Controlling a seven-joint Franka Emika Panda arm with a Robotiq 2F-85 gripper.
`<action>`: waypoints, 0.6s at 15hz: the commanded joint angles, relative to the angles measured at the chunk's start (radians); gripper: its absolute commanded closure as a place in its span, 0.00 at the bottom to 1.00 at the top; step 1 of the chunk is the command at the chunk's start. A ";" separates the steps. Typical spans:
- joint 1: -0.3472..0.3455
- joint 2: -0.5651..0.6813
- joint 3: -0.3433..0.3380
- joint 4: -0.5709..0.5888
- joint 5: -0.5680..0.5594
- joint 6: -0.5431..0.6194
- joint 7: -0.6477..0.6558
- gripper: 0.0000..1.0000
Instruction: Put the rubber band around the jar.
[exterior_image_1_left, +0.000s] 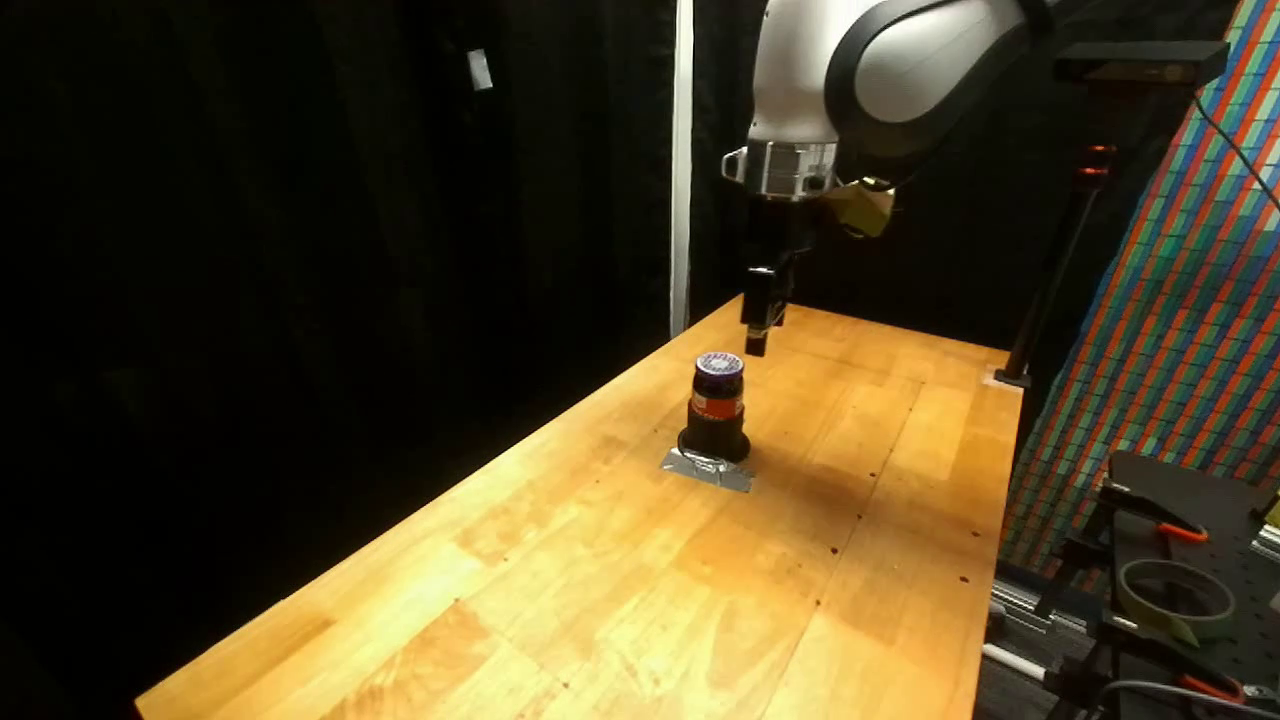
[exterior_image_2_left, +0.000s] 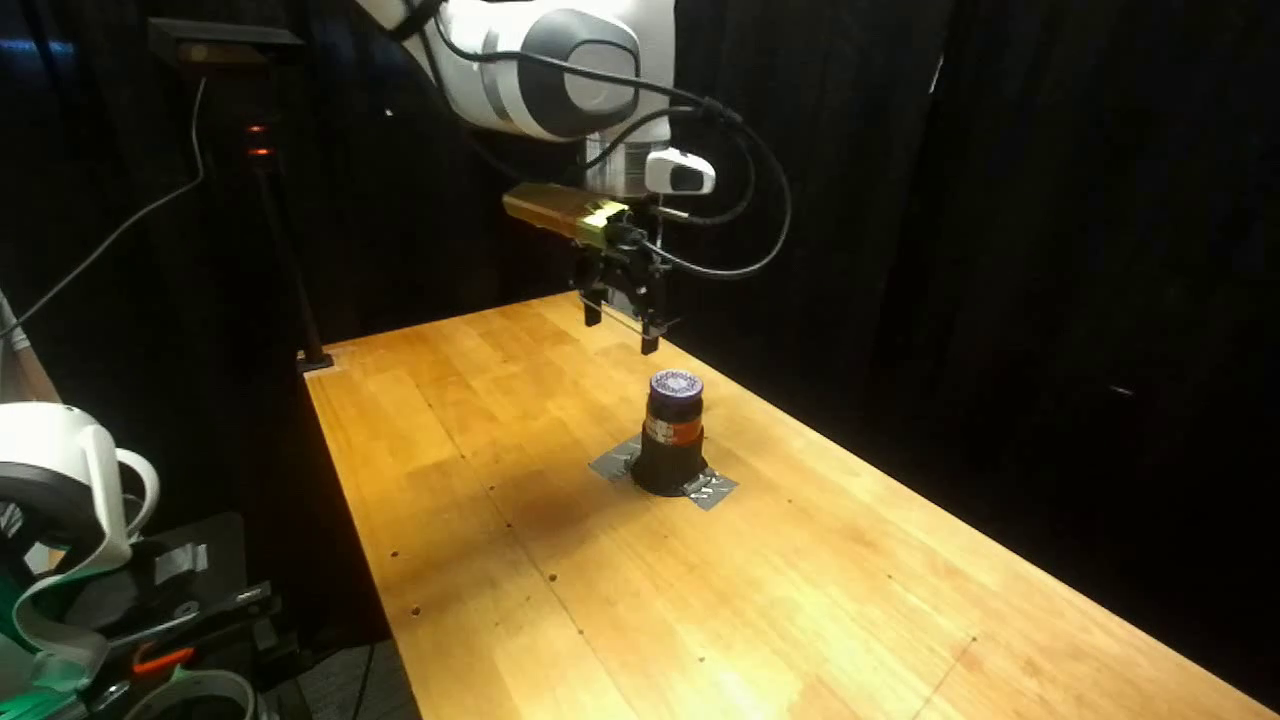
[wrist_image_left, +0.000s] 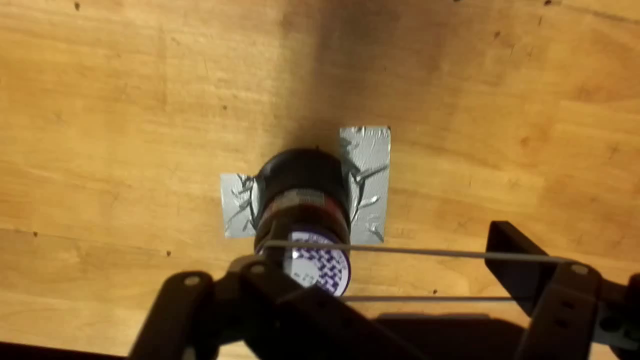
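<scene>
One gripper (exterior_image_2_left: 622, 330), its two fingers spread wide, stretches one rubber band (wrist_image_left: 425, 251) between them, over one wooden table (exterior_image_2_left: 480, 400).
Just below the middle of the frame in an exterior view, one jar (exterior_image_2_left: 674, 425) stands upright, one black base (exterior_image_2_left: 668, 465) at its bottom; two strips of grey tape (exterior_image_2_left: 713, 492) run from the base onto the table. In the wrist view, two strands of the band cross the lower half, the upper passing in front of the jar's lid (wrist_image_left: 325, 265).
</scene>
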 joint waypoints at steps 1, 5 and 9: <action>0.012 0.147 -0.019 0.159 -0.038 0.085 0.033 0.00; 0.017 0.250 -0.053 0.249 -0.077 0.144 0.040 0.00; 0.021 0.324 -0.092 0.293 -0.119 0.192 0.057 0.00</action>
